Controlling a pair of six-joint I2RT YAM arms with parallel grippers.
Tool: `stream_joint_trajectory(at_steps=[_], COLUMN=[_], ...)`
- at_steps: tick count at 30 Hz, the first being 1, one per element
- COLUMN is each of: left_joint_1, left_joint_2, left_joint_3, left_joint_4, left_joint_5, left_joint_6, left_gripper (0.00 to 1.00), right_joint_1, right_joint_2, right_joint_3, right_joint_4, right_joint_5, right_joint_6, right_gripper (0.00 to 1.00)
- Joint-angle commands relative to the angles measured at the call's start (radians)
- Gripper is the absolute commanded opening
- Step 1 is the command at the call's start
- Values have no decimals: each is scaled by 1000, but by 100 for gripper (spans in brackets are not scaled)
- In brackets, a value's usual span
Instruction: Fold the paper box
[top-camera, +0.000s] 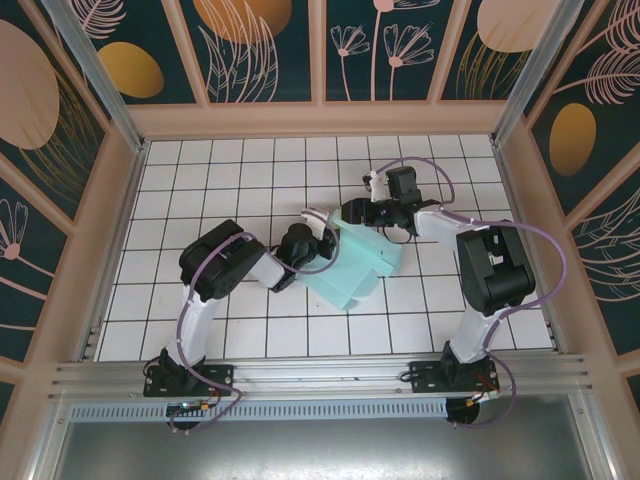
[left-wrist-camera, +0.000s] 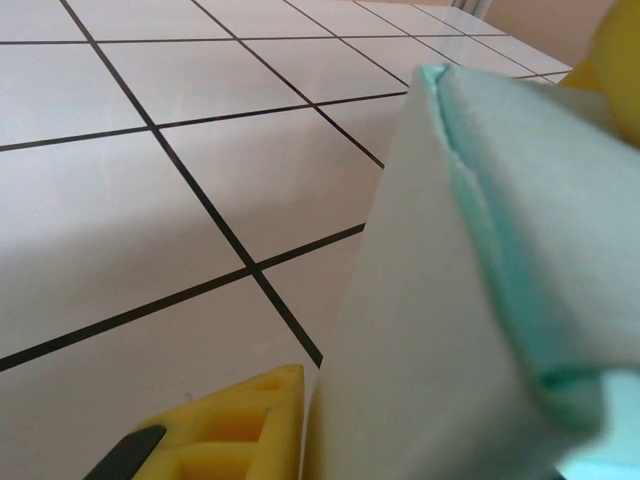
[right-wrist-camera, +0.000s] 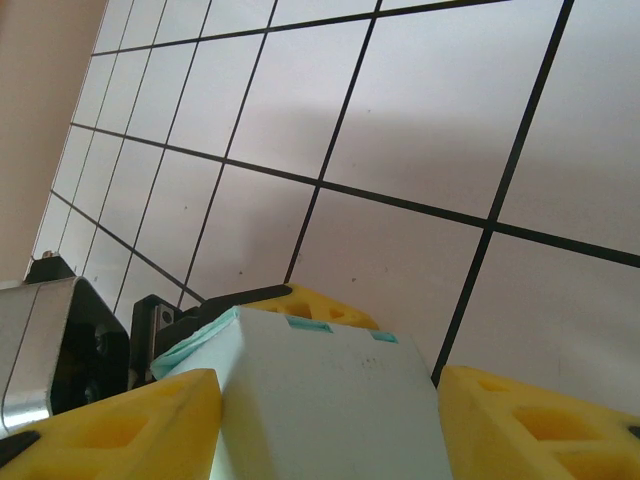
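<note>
The paper box (top-camera: 355, 268) sits near the middle of the white, black-lined tabletop (top-camera: 200, 200), a touch right of centre, and both arms reach in to it. It's pale mint card, partly folded up. From above, one end stands raised as a boxy shape, while a flatter piece spreads toward the near side and rests on the tiles.

The left arm (top-camera: 225, 265) comes in from the left, its wrist bent close against the box's left side. Up close, the yellow left fingers (left-wrist-camera: 230, 432) stand narrowly apart with a folded wall of card pinched between them. One finger sits low at the near edge of the card, and the other peeks out behind its top right corner. Two layers of card show along the upper edge, not quite flush.

The right arm (top-camera: 490, 265) curls round from the right and meets the box at its far end. The right fingers (right-wrist-camera: 120, 430) stand wider, one on each side of the raised end. The card fills the gap and touches both, so they're clamped across its width. Small darker teal slots show along that end's top edge.

Teal wall panels (top-camera: 250, 40) with flower patterns ring the tabletop
</note>
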Motion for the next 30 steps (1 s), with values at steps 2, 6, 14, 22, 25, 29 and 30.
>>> stream_joint_trajectory(at_steps=[2,6,14,22,25,29,30], left_joint_1=[8,8,8,9,9,8,8], left_joint_2=[37,44,9,-45,-70,-91,-96], left_joint_3=[34,36,-1,-29,-51,-76,-78], left_joint_4=[-48,-58,-41,-25,-8,12,14], left_joint_5=[-40,-51,-56,-53,-59,-58,-60], left_joint_6=[-40,-43,-34,-36,-26,-15,-14], left_gripper=[13,0,15,34,33,33,33], right_joint_1=[4,4,3,2,1,2,1], right_joint_2=[-13,-14,-12,-7,-7,-2,-1], right_joint_3=[-39,-40,-35,-34,-35,-35,-34], right_joint_4=[-65,-62,-61,-67,-67,-65,-65], right_joint_5=[0,-5,-1,7,9,11,11], right_joint_6=[5,6,7,4,3,5,5], right_gripper=[59,59,59,59,59,59,59])
